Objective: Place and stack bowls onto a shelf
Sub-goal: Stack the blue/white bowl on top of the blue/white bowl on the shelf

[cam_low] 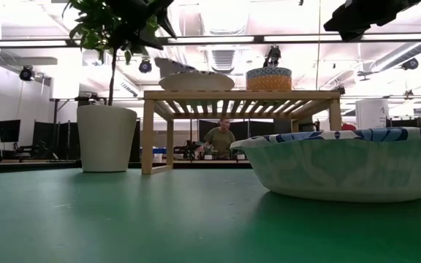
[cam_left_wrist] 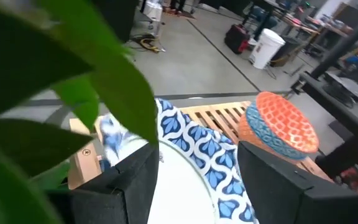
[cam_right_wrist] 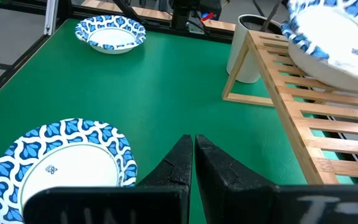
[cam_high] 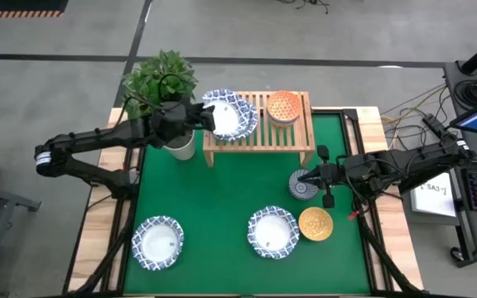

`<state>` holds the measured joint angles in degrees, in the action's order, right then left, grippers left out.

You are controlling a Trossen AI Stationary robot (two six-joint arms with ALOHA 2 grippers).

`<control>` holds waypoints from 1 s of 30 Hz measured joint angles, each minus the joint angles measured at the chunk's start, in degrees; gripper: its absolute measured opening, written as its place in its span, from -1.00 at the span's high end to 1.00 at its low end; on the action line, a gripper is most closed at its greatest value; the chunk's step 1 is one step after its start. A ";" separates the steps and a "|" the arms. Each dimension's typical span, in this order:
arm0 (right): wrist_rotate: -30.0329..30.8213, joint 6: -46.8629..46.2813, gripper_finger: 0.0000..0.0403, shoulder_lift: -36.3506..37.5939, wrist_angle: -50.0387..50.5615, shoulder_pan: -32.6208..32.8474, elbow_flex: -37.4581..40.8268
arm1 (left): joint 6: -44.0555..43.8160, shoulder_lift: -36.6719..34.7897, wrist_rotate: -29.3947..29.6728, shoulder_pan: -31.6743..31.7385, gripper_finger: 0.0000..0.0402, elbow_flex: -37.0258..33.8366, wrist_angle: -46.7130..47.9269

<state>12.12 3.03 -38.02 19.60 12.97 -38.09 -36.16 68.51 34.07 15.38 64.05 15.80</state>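
A white bowl with a blue-patterned rim [cam_high: 232,116] [cam_low: 196,80] sits on the left end of the light-wood shelf [cam_high: 263,124]. My left gripper [cam_high: 208,116] [cam_left_wrist: 197,180] is open at that bowl's left rim. The orange-red bowl [cam_high: 284,106] [cam_left_wrist: 284,127] is nested in the light blue one [cam_low: 269,77] toward the shelf's right end. My right gripper [cam_high: 309,175] [cam_right_wrist: 193,155] is shut, raised above the table over the dark blue-grey bowl [cam_high: 301,187], which does not show in its wrist view. The golden yellow bowl [cam_high: 315,223] and two white bowls [cam_high: 273,232] [cam_high: 157,242] rest on the green mat. My left gripper comes from the table's left, its fingers [cam_left_wrist: 132,180] spread to either side of the white bowl's left rim [cam_left_wrist: 191,143]. I cannot tell whether they touch it. The bowl rests on the shelf's left end.
A white plant pot [cam_high: 180,147] [cam_low: 107,137] with a leafy plant stands against the shelf's left legs, and its leaves [cam_left_wrist: 73,81] hang before my left wrist camera. The shelf's right end [cam_high: 305,124] holds the nested bowls. A person shows in the room beyond the table [cam_low: 218,139].
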 joint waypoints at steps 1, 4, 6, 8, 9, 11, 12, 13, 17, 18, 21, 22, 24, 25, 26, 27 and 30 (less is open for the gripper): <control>0.00 0.00 0.96 0.00 0.00 0.00 0.00 | 0.77 -0.34 -0.47 0.00 0.00 0.00 0.06; 0.00 0.00 0.96 0.00 0.01 0.00 0.00 | 2.44 -1.33 -1.16 0.00 0.00 0.00 0.17; 0.00 0.00 0.96 0.00 0.01 0.00 0.00 | 4.08 -2.01 -2.50 -0.01 0.00 0.00 0.34; 0.00 0.00 0.96 0.00 0.00 0.00 0.00 | 6.48 -2.52 -4.38 -0.09 0.01 0.00 1.17; 0.00 0.00 0.96 0.00 0.00 0.00 0.00 | 7.81 -2.66 -5.32 -0.21 0.02 0.00 1.90; 0.00 0.00 0.96 0.00 0.00 0.00 0.00 | 10.01 -2.66 -6.27 -0.64 0.06 0.00 3.36; 0.00 0.00 0.96 0.00 0.00 0.00 0.00 | 10.83 -2.59 -6.36 -0.88 0.09 0.00 4.29; 0.00 0.00 0.96 0.00 0.00 0.00 0.00 | 11.28 -2.32 -6.30 -1.17 0.13 0.00 5.01; 0.02 0.00 0.96 0.00 -0.06 -0.02 0.00 | 11.51 -0.70 -6.24 -1.75 0.35 0.00 7.32; 0.02 0.00 0.96 0.00 -0.06 -0.02 0.02 | 11.41 -0.22 -6.17 -1.75 0.41 0.00 7.84; 0.02 -0.02 0.96 0.00 -0.07 -0.02 0.02 | 10.49 1.08 -6.04 -1.75 0.60 0.00 9.49; 0.02 -0.09 0.96 0.00 -0.07 -0.02 0.02 | 10.30 1.49 -6.02 -1.73 0.65 0.00 9.89; 0.03 -0.30 0.96 0.00 -0.07 -0.02 0.02 | 9.82 2.38 -6.01 -1.73 0.75 0.00 10.49; 0.02 -0.39 0.96 0.00 -0.07 -0.02 0.02 | 9.55 2.75 -6.01 -1.73 0.79 0.00 10.51; 0.02 -0.39 0.96 0.00 -0.07 -0.01 0.01 | 9.24 3.12 -6.01 -1.73 0.82 0.00 10.57; 0.03 -0.40 0.96 0.00 -0.07 -0.01 0.02 | 8.94 3.48 -6.01 -1.73 0.84 0.00 10.62; 0.02 -0.39 0.96 0.00 -0.07 0.00 0.02 | 8.28 4.48 -6.00 -1.73 0.89 0.00 11.28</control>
<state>12.14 2.63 -38.02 19.53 12.97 -38.06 -27.88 72.99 28.07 13.65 64.05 27.08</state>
